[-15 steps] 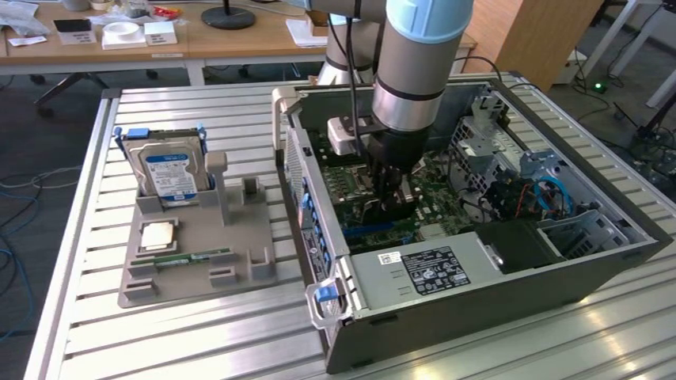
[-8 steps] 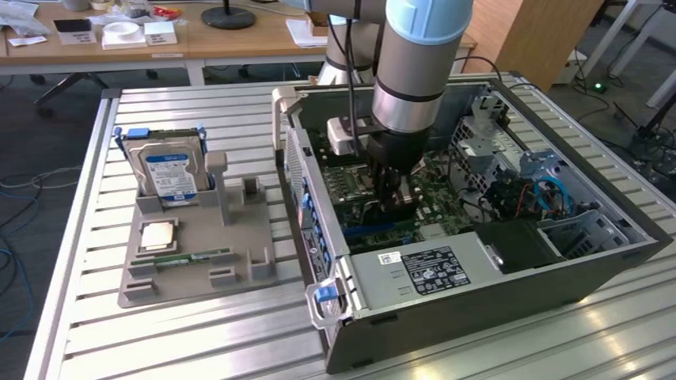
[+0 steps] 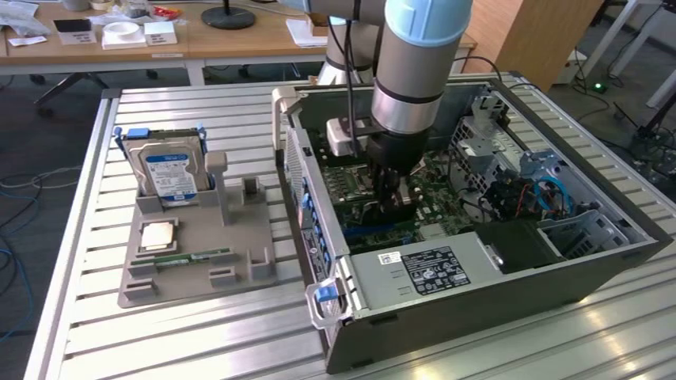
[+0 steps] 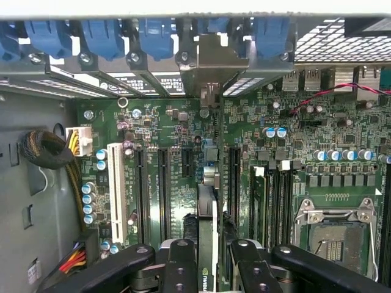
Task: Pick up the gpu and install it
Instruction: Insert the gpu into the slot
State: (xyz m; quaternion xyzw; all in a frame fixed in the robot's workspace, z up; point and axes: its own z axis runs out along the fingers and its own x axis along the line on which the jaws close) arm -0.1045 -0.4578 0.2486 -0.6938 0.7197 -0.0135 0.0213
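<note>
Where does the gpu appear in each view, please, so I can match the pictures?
Exterior view: gpu under the arm, inside the case, over the motherboard.
Wrist view: gpu edge-on between the jaws, amid the motherboard slots.
Shared landmark: the green motherboard.

The worktop [image 3: 190, 332] is built from parallel aluminium profile slats with a light metallic finish. Behind the gripper [image 3: 393, 207], at the far edge of the scene, stands a wooden desk [image 3: 243, 43] carrying papers, small white boxes and a black round lamp base [image 3: 228, 17]. A wooden cabinet panel [image 3: 528, 36] stands beside the desk, toward the exterior view's right. The floor [image 3: 47, 134] is grey, with loose cables [image 3: 16, 237] trailing across it.
</note>
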